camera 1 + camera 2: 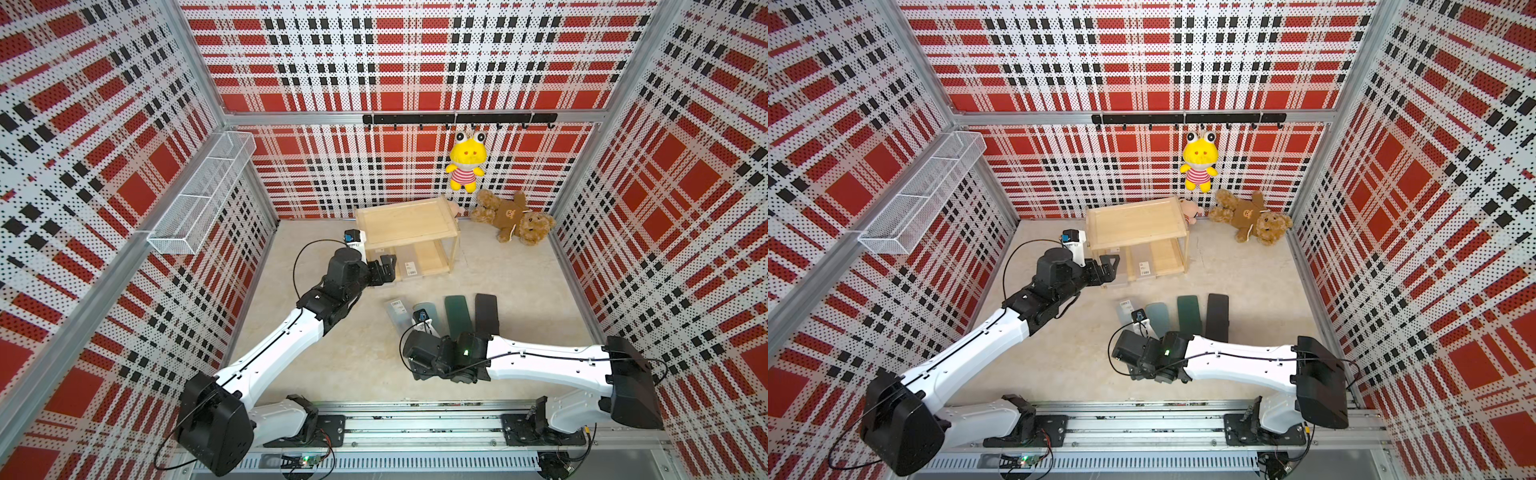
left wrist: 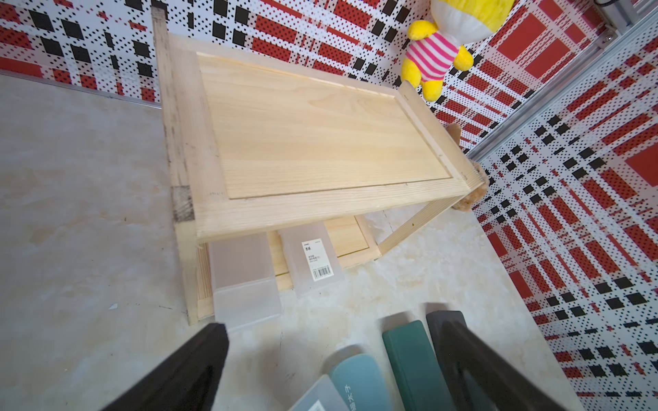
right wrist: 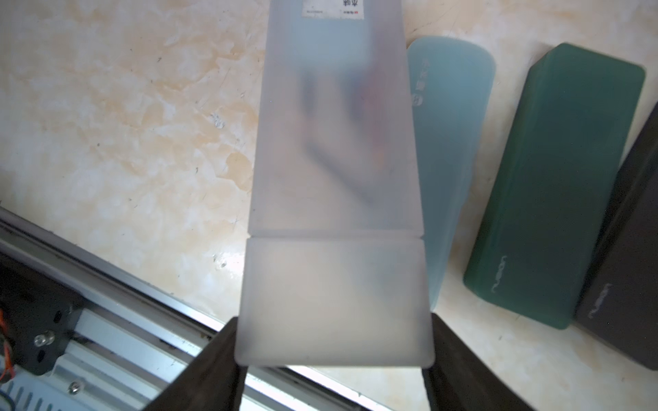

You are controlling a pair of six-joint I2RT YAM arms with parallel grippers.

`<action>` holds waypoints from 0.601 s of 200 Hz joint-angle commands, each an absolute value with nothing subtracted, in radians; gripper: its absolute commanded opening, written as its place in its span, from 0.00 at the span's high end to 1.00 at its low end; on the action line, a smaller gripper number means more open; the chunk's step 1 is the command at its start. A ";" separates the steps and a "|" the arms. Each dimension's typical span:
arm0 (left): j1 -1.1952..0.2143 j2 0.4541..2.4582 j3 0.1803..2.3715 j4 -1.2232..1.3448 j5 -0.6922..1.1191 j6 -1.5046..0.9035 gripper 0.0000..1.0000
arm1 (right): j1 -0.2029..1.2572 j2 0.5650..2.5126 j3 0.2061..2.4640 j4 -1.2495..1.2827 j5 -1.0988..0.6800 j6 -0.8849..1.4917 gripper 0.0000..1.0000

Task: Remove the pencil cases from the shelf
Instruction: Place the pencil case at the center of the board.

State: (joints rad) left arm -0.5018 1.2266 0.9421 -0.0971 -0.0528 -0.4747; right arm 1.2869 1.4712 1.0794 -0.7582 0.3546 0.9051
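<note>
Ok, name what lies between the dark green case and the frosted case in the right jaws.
The light teal-blue case, beside the frosted case; the right wrist view shows it best.

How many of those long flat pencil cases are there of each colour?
Black flat rectangular case: 1
Dark green flat rectangular case: 1
Light teal-blue flat case: 1
Frosted translucent plastic cases: 3
Total: 6

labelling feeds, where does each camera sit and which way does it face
Top views: above the rail, looking down at both arms and the wooden shelf.
Left wrist: on left arm, facing the shelf; open left gripper frames it.
Right wrist: on right arm, looking along the frosted case the right gripper holds.
All share the dark green case.
</note>
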 commanded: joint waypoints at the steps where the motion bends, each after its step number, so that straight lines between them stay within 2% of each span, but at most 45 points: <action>1: -0.510 1.191 0.924 -0.081 -0.056 -0.486 0.01 | 1.304 1.504 1.081 -0.722 0.356 1.004 0.31; 43: -0.508 1.163 0.905 -0.081 -0.069 -0.483 0.01 | 1.304 1.544 1.068 -0.655 0.316 1.049 0.30; 120: -0.495 1.171 0.899 -0.081 -0.062 -0.475 0.01 | 1.304 1.717 1.202 -0.634 0.259 1.028 0.27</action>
State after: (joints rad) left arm -0.5045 1.1824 0.9161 -0.0963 -0.0605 -0.4828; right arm 1.3003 1.6783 1.1622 -0.6720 0.2756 1.0199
